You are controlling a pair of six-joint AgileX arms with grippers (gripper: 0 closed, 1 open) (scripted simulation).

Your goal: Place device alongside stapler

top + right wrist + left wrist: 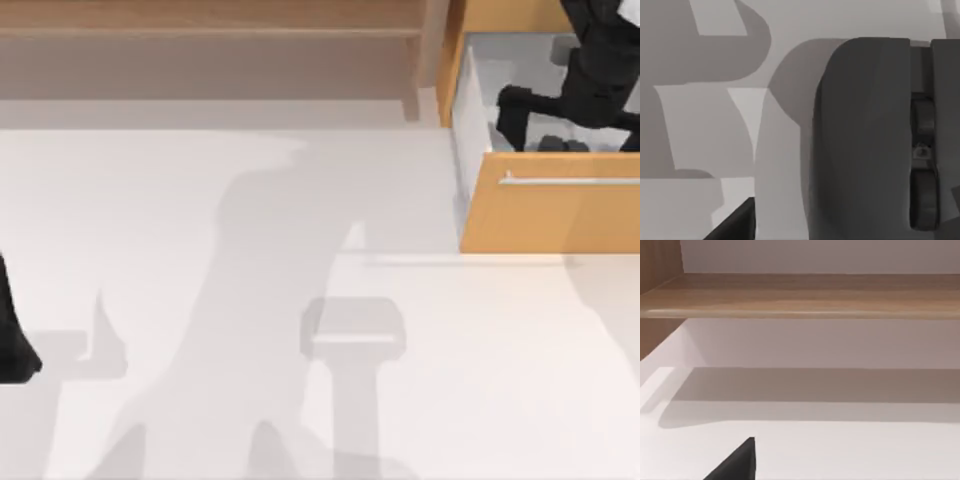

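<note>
Drawer [470, 110] seemingly crowded; table [200, 220] open

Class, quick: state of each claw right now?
Left claw: parked at the table's left edge; cannot be told.
Right claw: down inside the open drawer over the device; cannot be told.

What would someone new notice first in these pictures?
The open wooden drawer at the table's far right, with the right gripper reaching down into it. Beneath it on the drawer floor lies the small dark device. The left arm sits parked at the table's left edge.
</note>
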